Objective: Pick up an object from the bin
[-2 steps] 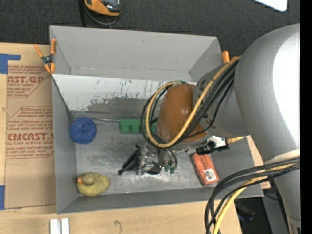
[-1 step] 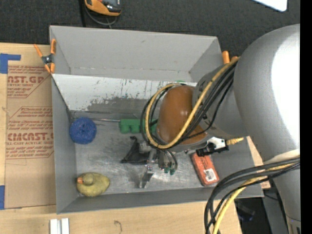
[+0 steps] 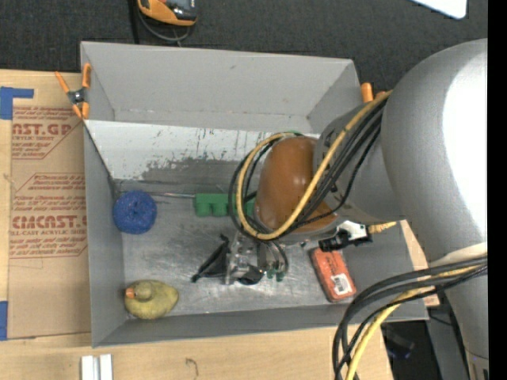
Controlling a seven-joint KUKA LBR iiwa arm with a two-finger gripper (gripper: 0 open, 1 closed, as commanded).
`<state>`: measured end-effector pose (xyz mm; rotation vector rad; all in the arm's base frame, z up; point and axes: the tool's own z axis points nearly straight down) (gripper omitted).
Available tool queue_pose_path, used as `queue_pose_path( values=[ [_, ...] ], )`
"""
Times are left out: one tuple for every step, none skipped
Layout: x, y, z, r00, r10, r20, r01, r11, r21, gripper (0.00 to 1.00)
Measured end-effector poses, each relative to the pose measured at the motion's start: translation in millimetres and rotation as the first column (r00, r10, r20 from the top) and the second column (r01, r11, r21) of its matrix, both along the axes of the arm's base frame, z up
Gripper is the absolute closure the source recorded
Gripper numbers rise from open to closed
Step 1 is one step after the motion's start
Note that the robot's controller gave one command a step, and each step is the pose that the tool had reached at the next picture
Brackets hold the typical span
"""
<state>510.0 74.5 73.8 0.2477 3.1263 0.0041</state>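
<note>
**At the bin's front middle: gripper down near the floor, grip unreadable**

Near the front wall, about midway across, the gripper (image 3: 247, 266) sits low over the scratched grey floor of the bin (image 3: 214, 77). Open or closed: cannot tell, the metal and wiring at its tip are too tangled to read. Nothing can be seen held in it.

A dark wedge (image 3: 210, 263) sticks out from the gripper's left side, pointing down-left, touching or just beside it. Cannot tell if it is a loose thing or part of the tool.

Above the gripper is the wrist's orange cover (image 3: 285, 184), ringed by looping yellow and black cables (image 3: 244, 180).

Nearest loose things:
- green block (image 3: 211, 204), up-left of the gripper, near the back wall, partly tucked behind the cables
- orange-red flat pack (image 3: 333, 274), to the right of the gripper, lying tilted on the floor, apart from it

Further out:
- blue ball (image 3: 134, 212), fuzzy-looking, by the left wall, well apart
- yellow rubber duck (image 3: 152, 300), in the front-left corner, well apart

Things lie singly, none stacked on another.
</note>
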Motion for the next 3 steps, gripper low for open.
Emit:
queue_pose_path(
  values=[
    [-2.8,0.1,-2.7,1.0,0.001,-0.008,-0.001,1.0,-0.001,0.0],
    [0.0,0.0,0.0,1.0,0.0,0.0,0.0,1.0,0.0,1.0],
    [-2.7,0.0,-2.7,1.0,0.001,-0.008,-0.001,1.0,-0.001,0.0]
  ],
)
